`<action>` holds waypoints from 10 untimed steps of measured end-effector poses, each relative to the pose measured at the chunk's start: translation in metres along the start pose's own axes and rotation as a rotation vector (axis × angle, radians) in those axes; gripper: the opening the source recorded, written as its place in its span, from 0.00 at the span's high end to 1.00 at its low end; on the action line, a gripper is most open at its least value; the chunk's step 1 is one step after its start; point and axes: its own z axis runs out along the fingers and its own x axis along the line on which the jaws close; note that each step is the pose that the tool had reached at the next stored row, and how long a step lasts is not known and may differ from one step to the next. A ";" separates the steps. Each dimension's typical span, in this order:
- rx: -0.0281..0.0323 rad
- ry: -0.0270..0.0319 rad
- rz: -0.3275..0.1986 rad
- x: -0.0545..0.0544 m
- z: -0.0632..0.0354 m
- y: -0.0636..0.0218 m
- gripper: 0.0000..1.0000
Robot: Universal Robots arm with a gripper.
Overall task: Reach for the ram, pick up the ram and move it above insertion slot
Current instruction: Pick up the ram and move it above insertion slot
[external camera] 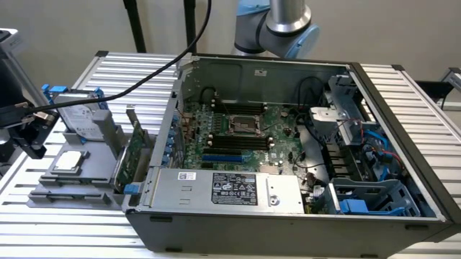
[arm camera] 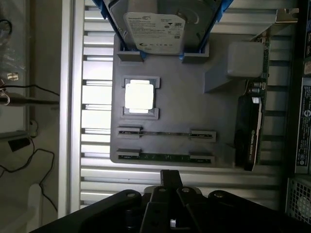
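One open grey metal computer case (external camera: 403, 162) sat on the slatted aluminium counter (external camera: 72, 232) in the exterior view, its green motherboard (external camera: 238, 127) and black memory slots (external camera: 238, 142) exposed. At the exterior view's left, just beside the case, lay a grey plastic fixture tray (external camera: 72, 181). It carried a silver hard drive (external camera: 75, 116), a square silver processor (external camera: 68, 161) and a tall green expansion card (external camera: 126, 156). We could not pick out the ram there; it was too thin against the tray.

In the wrist view, the ram (arm camera: 165, 157), a long narrow green circuit-board stick, lay between two small grey cradles (arm camera: 129, 154) in the tray row nearest the black hand (arm camera: 170, 189). The hand hung apart from it, touching nothing we could see; it was clenched shut. We judged that a good reach would centre over the stick's middle, square to its length and clear of both cradles and the expansion card. Whether the neighbouring row held a second stick was hard to make out.
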 end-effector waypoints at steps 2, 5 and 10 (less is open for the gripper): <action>0.0009 0.0012 -0.035 0.000 0.0004 0.0000 0.89; 0.0025 0.0034 -0.090 0.000 0.0009 0.0000 0.89; 0.0051 0.0064 -0.181 0.000 0.0024 -0.0001 0.89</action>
